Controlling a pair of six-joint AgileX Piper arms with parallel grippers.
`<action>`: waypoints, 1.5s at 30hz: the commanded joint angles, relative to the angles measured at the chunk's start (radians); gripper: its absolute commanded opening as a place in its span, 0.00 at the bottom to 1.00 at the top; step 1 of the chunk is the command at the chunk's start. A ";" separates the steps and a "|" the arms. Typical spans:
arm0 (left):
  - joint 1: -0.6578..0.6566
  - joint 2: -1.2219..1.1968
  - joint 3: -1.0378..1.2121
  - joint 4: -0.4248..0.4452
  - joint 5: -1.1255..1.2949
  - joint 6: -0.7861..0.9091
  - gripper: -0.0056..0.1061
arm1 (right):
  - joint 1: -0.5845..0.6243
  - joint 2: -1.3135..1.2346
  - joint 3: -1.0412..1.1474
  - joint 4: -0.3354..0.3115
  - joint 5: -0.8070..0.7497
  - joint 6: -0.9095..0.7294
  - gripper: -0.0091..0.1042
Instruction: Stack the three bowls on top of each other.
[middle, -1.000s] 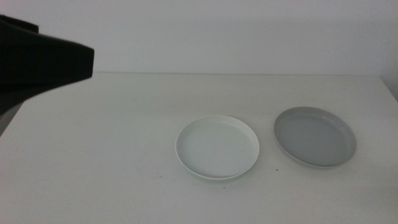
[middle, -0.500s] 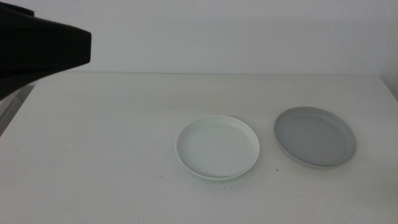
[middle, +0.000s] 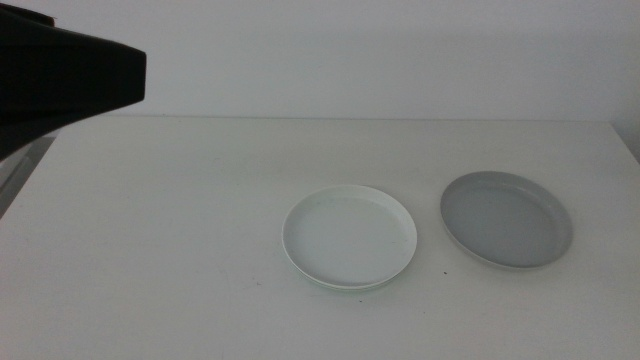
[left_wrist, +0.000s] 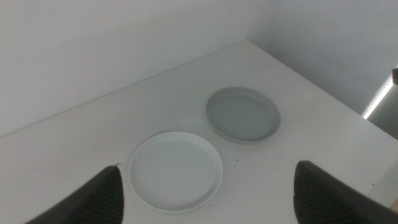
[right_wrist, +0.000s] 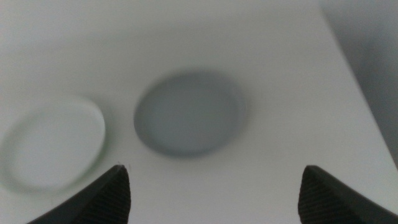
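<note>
White bowl (middle: 350, 237) and grey bowl (middle: 507, 218) are seen side by side, apart, on the counter (middle: 180, 250). Left end effector (left_wrist: 208, 193) and right end effector (right_wrist: 214, 193) are held wide open, empty, above them. No writing is seen.

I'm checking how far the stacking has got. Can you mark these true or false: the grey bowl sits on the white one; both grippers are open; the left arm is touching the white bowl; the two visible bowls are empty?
1. The grey bowl sits on the white bowl. False: they lie side by side on the table, apart.
2. The left gripper and right gripper are open. True.
3. The left arm touches the white bowl. False: it is raised at the table's left side.
4. Both visible bowls are empty. True.
</note>
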 joint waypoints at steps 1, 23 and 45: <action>0.000 -0.004 0.000 0.002 -0.012 0.001 0.89 | -0.007 0.102 -0.119 -0.009 0.158 -0.010 0.90; 0.000 -0.004 0.000 0.004 -0.012 0.001 0.89 | -0.039 0.865 -0.448 0.047 0.189 -0.064 0.90; 0.000 -0.004 0.000 0.004 -0.014 0.001 0.89 | -0.160 1.394 -0.688 0.200 0.096 -0.184 0.86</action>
